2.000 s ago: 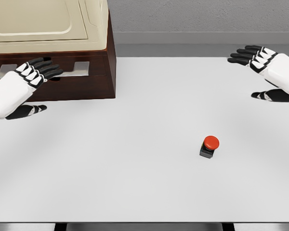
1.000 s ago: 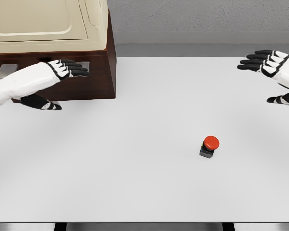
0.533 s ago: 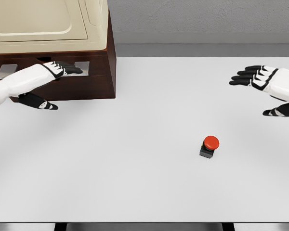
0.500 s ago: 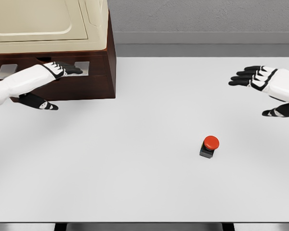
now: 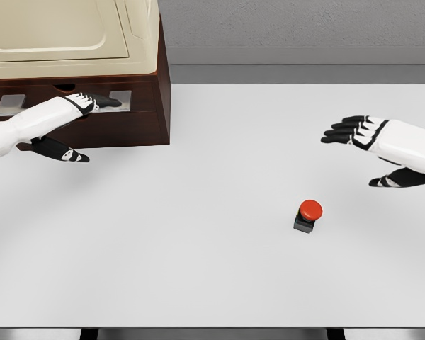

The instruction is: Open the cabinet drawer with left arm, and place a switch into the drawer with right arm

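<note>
The switch (image 5: 309, 215), a red round button on a small dark base, stands on the white table right of the middle. A dark brown cabinet (image 5: 138, 117) with a cream top sits at the back left; its drawer front (image 5: 78, 99) with a light handle is closed. My left hand (image 5: 81, 120) reaches to the drawer front, fingers extended at the handle (image 5: 120, 99), thumb hanging below, holding nothing. My right hand (image 5: 358, 152) hovers open above the table, up and right of the switch, apart from it.
The white table (image 5: 198, 248) spreads wide around the switch. A cream appliance-like lid (image 5: 71, 35) covers the cabinet top. A grey wall runs behind the table's far edge.
The right hand has moved left and down toward the switch. The left hand stays at the drawer front, its fingers slightly further in at the handle. Drawer and switch have not moved.
</note>
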`<state>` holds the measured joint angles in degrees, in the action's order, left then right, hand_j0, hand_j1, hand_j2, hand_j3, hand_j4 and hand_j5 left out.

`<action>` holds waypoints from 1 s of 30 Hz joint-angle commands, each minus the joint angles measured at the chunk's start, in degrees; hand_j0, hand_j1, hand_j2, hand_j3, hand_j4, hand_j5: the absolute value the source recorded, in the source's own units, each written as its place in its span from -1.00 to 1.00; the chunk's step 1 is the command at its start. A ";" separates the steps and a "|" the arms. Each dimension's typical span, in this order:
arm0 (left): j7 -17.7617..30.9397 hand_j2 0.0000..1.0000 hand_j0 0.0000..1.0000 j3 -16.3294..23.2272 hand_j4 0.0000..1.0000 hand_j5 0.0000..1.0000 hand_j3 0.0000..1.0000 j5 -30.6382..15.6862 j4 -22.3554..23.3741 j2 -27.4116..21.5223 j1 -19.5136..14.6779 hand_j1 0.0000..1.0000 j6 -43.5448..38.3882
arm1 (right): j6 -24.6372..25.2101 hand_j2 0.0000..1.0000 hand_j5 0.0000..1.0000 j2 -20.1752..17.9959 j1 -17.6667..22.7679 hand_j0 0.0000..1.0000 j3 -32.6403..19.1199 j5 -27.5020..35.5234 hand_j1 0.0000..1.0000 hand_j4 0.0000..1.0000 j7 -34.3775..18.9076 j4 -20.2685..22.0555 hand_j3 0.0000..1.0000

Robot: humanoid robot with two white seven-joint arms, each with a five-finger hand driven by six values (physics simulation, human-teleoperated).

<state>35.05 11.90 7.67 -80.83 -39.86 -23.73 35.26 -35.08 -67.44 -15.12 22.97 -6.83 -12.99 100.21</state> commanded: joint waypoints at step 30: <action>-0.05 1.00 1.00 -4.17 1.00 1.00 1.00 -3.10 -3.72 -2.50 6.50 1.00 -0.26 | 0.08 1.00 1.00 -0.77 -0.09 1.00 1.82 0.15 1.00 1.00 -3.62 0.51 1.00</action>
<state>34.93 8.27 4.47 -83.92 -42.19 -17.14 35.27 -35.09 -68.06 -15.21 24.81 -7.11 -16.64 100.71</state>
